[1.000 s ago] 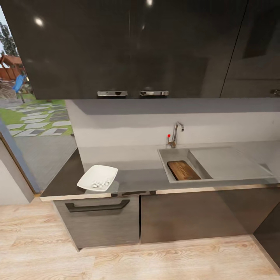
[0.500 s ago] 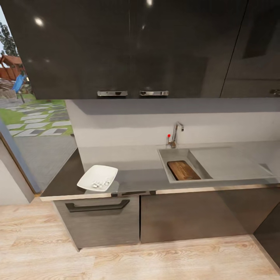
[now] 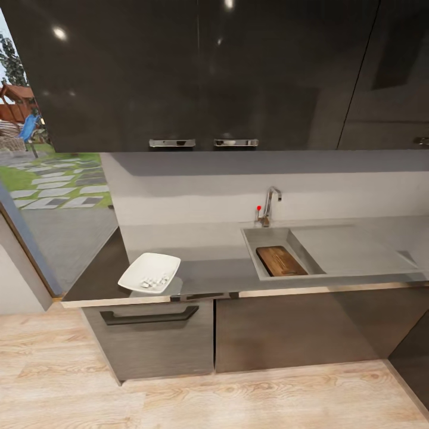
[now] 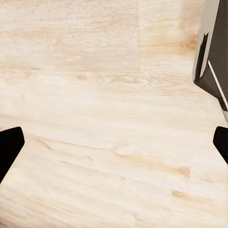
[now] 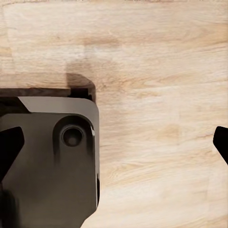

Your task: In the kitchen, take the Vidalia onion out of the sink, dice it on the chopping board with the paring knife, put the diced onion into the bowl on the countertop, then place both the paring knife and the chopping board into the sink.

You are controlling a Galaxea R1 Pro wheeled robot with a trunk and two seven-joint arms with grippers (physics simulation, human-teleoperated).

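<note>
The board lies inside the sink, its near end cut off by the basin's front rim; no knife can be made out there. Left of the sink, the bowl sits on the surface holding small pale pieces too blurred to identify. Wrist views show wood floor: the left end effector and right end effector both gape wide, empty, only fingertips in frame.

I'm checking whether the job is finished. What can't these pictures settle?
- Paring knife: not discernible in the sink; head view, too small beside the chopping board.
- Bowl contents: pale bits, too blurred to name.
- Left hand and right hand: wrist views, fingertips cut off by edges.
</note>
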